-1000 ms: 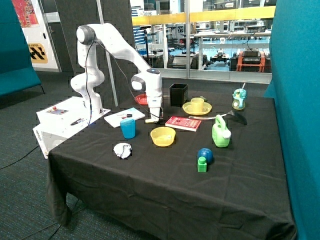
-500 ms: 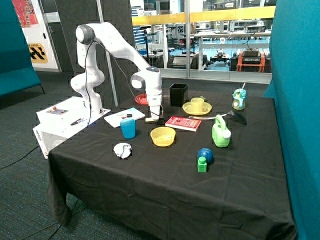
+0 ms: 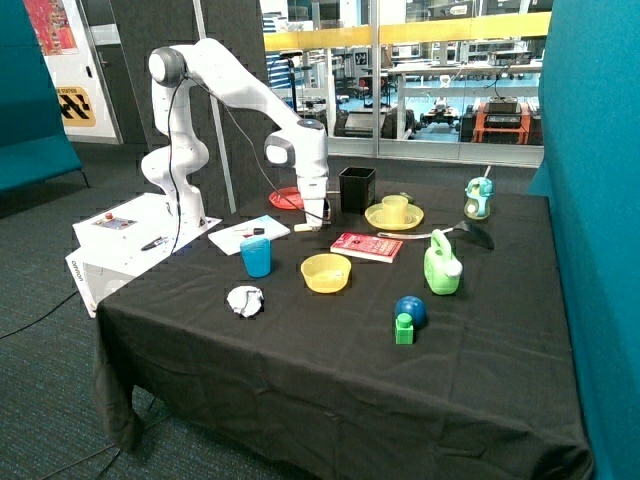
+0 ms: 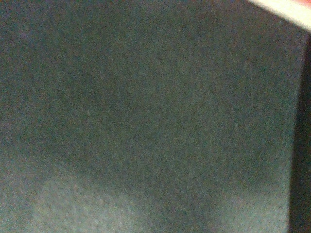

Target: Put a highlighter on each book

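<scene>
The white book (image 3: 230,240) lies at the table's far corner near the robot base, and a dark highlighter (image 3: 251,231) rests on it. The red book (image 3: 366,246) lies flat between the yellow bowl and the yellow plate, with nothing on it. My gripper (image 3: 316,222) hangs a little above the cloth between the two books, shut on a pale yellow highlighter (image 3: 303,228) that sticks out sideways toward the white book. The wrist view shows only dark cloth (image 4: 146,121) and a pale strip (image 4: 286,7) at one corner.
A blue cup (image 3: 256,256) and a yellow bowl (image 3: 326,272) stand just in front of the gripper. Behind it are a black box (image 3: 357,188), a red plate (image 3: 285,198) and a yellow plate with a cup (image 3: 394,215). A green jug (image 3: 441,264) stands past the red book.
My gripper has risen from the cloth and shifted slightly toward the black box, carrying the pale highlighter up with it.
</scene>
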Motion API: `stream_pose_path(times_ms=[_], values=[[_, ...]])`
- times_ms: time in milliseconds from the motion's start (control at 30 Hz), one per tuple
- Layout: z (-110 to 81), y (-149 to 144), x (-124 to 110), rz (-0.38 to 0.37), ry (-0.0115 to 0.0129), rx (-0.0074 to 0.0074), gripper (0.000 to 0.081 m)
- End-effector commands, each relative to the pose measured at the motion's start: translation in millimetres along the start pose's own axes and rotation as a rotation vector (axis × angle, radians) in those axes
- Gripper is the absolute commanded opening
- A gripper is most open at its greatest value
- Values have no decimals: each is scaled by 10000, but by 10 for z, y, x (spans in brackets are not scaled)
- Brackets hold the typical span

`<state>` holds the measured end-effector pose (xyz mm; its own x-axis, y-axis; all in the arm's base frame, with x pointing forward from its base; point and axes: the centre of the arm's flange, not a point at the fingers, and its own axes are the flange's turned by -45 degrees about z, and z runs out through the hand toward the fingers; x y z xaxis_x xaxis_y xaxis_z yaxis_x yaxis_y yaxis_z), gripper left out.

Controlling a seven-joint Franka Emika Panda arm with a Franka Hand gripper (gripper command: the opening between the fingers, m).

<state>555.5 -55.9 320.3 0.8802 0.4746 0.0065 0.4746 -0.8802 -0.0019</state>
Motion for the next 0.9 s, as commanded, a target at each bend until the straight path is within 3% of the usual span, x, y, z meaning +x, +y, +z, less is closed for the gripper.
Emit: stream_pose_path(times_ms=[0,267,467,867], values=[[-211,14,221,221,-65,-20,0],[-245,87,444,632,-65,-21,0],[-211,197,667,1456,-64,-24,0],[-122,269,965,1837,-63,-25,0]])
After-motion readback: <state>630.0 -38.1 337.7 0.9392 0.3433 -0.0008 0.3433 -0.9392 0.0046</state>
